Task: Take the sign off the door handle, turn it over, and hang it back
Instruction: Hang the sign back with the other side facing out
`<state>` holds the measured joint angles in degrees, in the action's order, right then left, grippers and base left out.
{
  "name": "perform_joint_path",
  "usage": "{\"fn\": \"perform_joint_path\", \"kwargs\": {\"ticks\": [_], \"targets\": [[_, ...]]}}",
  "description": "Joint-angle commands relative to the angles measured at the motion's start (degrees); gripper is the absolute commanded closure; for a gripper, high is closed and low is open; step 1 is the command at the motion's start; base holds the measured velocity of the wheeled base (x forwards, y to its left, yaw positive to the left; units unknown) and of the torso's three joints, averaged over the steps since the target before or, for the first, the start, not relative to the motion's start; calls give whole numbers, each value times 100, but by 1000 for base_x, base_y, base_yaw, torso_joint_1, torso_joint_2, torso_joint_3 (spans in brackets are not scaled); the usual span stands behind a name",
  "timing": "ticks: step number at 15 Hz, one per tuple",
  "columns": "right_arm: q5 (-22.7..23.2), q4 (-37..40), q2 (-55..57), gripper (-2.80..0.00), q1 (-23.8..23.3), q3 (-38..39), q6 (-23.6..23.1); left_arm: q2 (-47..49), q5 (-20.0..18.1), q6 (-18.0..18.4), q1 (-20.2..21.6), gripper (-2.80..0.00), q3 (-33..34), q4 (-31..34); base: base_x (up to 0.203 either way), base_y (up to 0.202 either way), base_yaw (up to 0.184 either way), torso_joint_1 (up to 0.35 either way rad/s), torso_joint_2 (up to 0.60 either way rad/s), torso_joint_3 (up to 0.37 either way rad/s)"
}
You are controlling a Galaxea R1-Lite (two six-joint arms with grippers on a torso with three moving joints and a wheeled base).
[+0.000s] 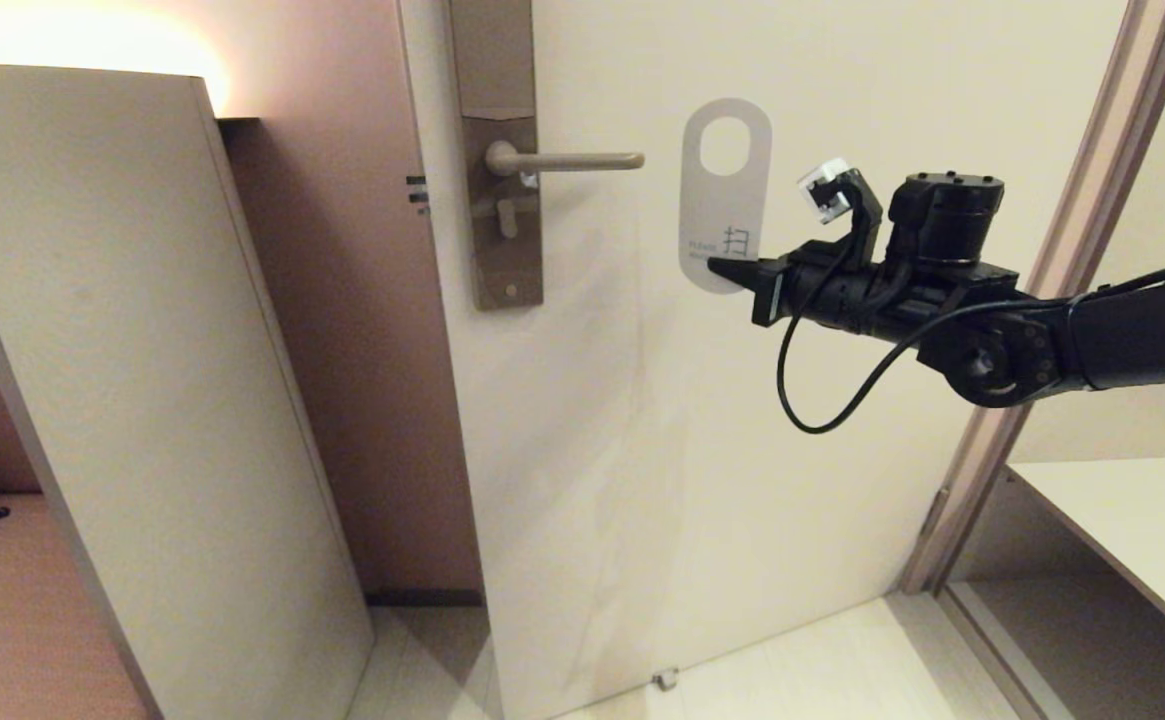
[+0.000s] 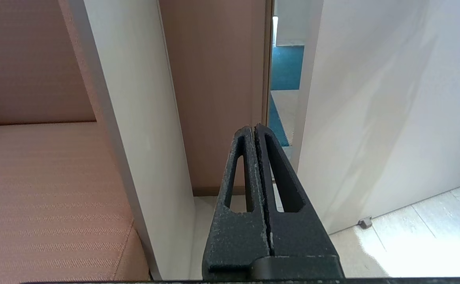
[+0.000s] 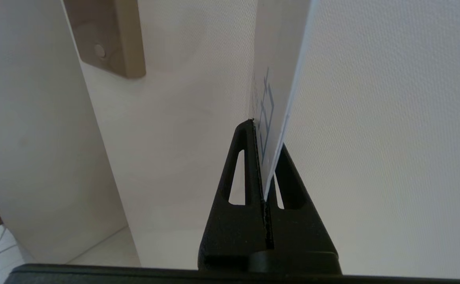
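The sign (image 1: pixel 724 200) shows its white face, upright in front of the door, its oval hole at the top. It is held a short way right of the tip of the door handle (image 1: pixel 572 160), level with it. My right gripper (image 1: pixel 720 266) is shut on the sign's lower end, reaching in from the right. In the right wrist view the sign (image 3: pixel 277 75) rises edge-on out of the right gripper (image 3: pixel 260 132). The left gripper (image 2: pixel 254 128) is shut with nothing in it and stays out of the head view, low near the door's edge.
The lock plate (image 1: pixel 500 150) runs down the door's (image 1: pixel 702 480) left edge. A tall pale panel (image 1: pixel 132 380) stands to the left, with a cushioned seat (image 1: pixel 12 610) beyond it. A door frame (image 1: pixel 1052 260) and a pale shelf (image 1: pixel 1132 520) are at the right. A door stop (image 1: pixel 664 680) sits on the floor.
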<state>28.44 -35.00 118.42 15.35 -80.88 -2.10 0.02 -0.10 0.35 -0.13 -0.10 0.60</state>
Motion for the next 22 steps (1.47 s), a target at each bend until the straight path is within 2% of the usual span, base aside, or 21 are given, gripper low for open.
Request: {"fn": "perform_joint_path", "kwargs": {"ticks": [1,5,13,16,22], "targets": [[21,-13,190,0,96,-221,-10,-2,1,0,-4,0,1,2,0,0,0,0,0,0],[21,1,362,0,206,-521,-41,-2,1,0,1,0,1,2,0,0,0,0,0,0],[-8,19,550,0,250,-534,-160,-2,1,0,-4,0,1,2,0,0,0,0,0,0],[-177,288,584,0,254,-616,-160,-2,1,0,-4,0,1,2,0,0,0,0,0,0],[-213,526,728,0,431,-945,-155,-2,1,0,1,0,1,2,0,0,0,0,0,0]]}}
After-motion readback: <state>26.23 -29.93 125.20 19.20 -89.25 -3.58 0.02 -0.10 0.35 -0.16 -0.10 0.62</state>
